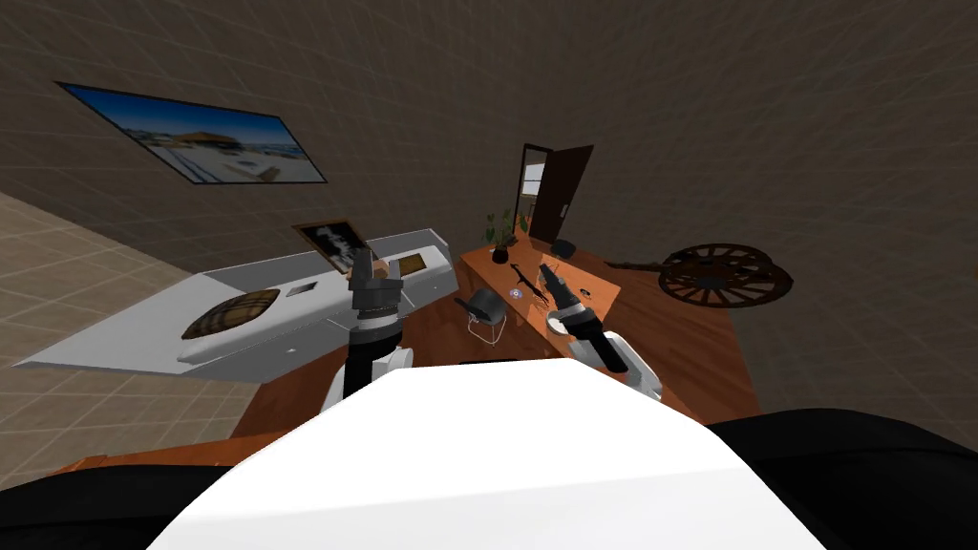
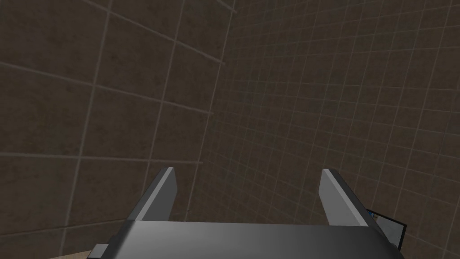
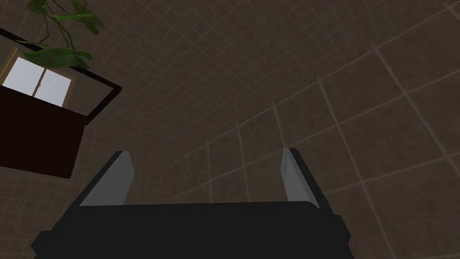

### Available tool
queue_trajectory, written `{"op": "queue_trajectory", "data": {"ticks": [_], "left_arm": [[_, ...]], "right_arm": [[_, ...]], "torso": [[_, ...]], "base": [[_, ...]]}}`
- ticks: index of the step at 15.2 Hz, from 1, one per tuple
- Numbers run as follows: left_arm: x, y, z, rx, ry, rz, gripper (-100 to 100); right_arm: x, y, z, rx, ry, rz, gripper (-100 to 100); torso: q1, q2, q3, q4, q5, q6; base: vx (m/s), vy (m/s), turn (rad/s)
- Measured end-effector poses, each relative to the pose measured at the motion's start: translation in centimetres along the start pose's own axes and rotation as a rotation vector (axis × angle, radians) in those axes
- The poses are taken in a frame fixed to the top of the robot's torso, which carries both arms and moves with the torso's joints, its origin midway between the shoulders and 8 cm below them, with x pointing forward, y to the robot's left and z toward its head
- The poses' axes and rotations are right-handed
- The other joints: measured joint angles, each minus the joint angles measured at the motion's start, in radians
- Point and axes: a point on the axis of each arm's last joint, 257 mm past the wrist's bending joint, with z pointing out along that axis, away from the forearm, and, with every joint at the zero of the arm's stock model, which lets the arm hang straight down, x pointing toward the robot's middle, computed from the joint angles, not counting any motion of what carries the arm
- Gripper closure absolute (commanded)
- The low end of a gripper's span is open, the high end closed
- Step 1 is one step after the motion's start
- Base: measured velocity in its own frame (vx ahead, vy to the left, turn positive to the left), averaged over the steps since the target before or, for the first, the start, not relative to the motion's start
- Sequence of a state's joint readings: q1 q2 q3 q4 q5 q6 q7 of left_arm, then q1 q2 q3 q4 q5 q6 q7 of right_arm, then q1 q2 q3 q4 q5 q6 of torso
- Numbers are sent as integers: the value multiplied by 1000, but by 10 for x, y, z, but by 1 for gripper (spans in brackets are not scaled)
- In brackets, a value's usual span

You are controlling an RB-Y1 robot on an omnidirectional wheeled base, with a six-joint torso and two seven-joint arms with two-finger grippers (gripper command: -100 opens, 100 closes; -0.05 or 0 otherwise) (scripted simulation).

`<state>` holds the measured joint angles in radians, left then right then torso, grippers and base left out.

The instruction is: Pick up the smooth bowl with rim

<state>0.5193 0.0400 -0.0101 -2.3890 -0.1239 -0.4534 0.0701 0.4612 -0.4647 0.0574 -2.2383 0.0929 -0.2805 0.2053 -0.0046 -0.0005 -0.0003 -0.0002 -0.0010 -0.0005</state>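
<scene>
My right pincer [image 3: 206, 152] stands wide with nothing between its blades. It points up and away over the table [image 1: 487, 272] toward the wall, so its camera looks past the tabletop to the plant [image 3: 58, 54] leaves and the dark door [image 3: 40, 135]. I take this for a carrying pose: the arm is raised over the table's near end and not yet turned down toward anything. My left pincer [image 2: 247, 171] is wide and empty too. It is held upright on the other side of my chest, out of the way, which fits one arm doing the work.

The bowl [image 1: 557, 327], as far as I can tell, is the small pale round thing at the table's near edge, just beside my right forearm and nearer to me than the pincer. The forearm covers part of it, so I cannot make out its rim, nor whether it sits fully on the table. The other bits farther along the table are too small to name. To grip the bowl, I judge I must first tip the wrist down and draw the hand back toward myself.
</scene>
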Motion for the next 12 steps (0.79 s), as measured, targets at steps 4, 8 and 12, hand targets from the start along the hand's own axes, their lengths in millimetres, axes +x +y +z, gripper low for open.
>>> {"op": "queue_trajectory", "data": {"ticks": [4, 8, 12], "left_arm": [[0, 0, 0, 0, 0, 0, 0], [0, 0, 0, 0, 0, 0, 0], [0, 0, 0, 0, 0, 0, 0]], "right_arm": [[32, -22, -7, 63, 110, -78, -100], [59, -50, -23, 128, 227, -158, -100], [87, -81, -47, 194, 355, -241, -100]], "torso": [[0, 0, 0, 0, 0, 0], [0, -1, 0, 0, 0, 0], [1, -1, -1, 0, 0, 0]], "base": [[-8, -51, 188], [0, -46, 188], [4, -45, 188]]}}
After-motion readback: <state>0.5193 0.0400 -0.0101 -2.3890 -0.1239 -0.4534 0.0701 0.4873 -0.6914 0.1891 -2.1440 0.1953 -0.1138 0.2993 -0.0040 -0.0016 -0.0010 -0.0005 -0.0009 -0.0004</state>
